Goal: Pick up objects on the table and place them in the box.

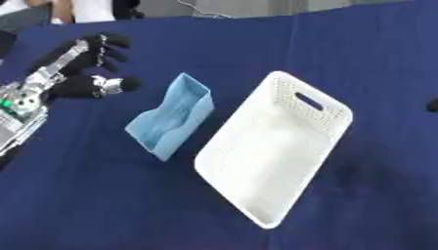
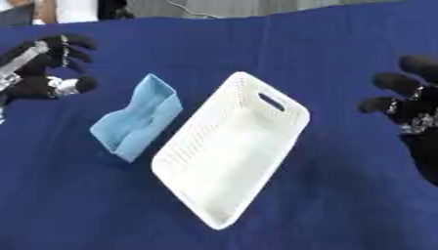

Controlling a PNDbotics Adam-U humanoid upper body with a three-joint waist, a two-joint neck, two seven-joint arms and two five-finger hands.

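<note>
Light blue open-topped paper carton lying on the dark blue tablecloth, intact and with curved sides, long axis running diagonally from upper right to lower left, open side up. Just beside its right edge, apart by a narrow strip of cloth — white perforated plastic basket, rectangular, set askew on the same diagonal, slot handle cut into the far short wall, nothing inside. Carton outside the basket, resting on the cloth to the basket's left. Further out, at the upper left: left hand, black-gloved with silver links showing, raised near the carton's upper end but clear of it; fingers spread and only lightly bent, thumb pointing toward the carton, nothing held. On the opposite side, at the right edge of the right eye view: right hand, also black with silver joints, well apart from the basket, fingers relaxed and reaching inward over the cloth — empty as well. Only a dark sliver of that hand visible in the left eye view. Cloth smooth apart from a few faint folds.
</note>
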